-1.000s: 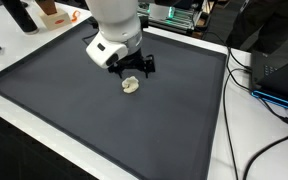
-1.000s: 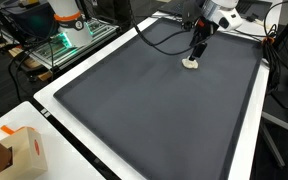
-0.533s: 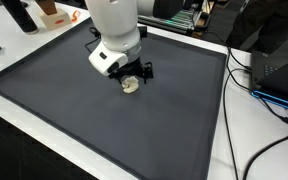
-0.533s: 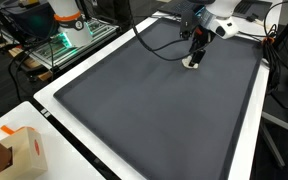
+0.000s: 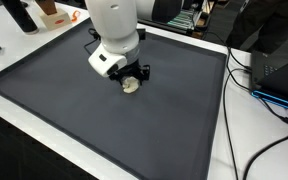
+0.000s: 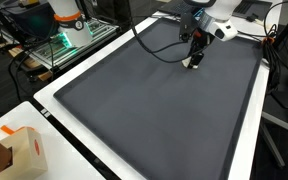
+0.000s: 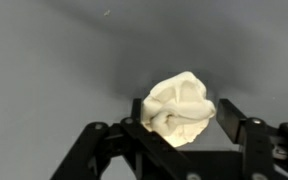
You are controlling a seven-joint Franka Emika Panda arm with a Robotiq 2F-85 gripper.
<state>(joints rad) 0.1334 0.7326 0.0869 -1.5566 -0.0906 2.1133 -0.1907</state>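
A brown cardboard box [image 6: 22, 150] sits at the lower left of the frame in an exterior view, on the white surface [image 6: 54, 105] just off the near corner of a large dark grey mat [image 6: 154, 100]. Farther up the mat, toward the upper right, the white robot arm [image 6: 219, 12] holds its black gripper [image 6: 195, 58] down over a small cream-white crumpled lump [image 6: 192, 65] lying on the mat. In the wrist view the lump fills the lower centre between the gripper's two black fingers [image 7: 136, 112], which stand close against its sides; whether they pinch it cannot be told. Green-lit equipment [image 6: 59, 42] stands beyond the mat, upper left.
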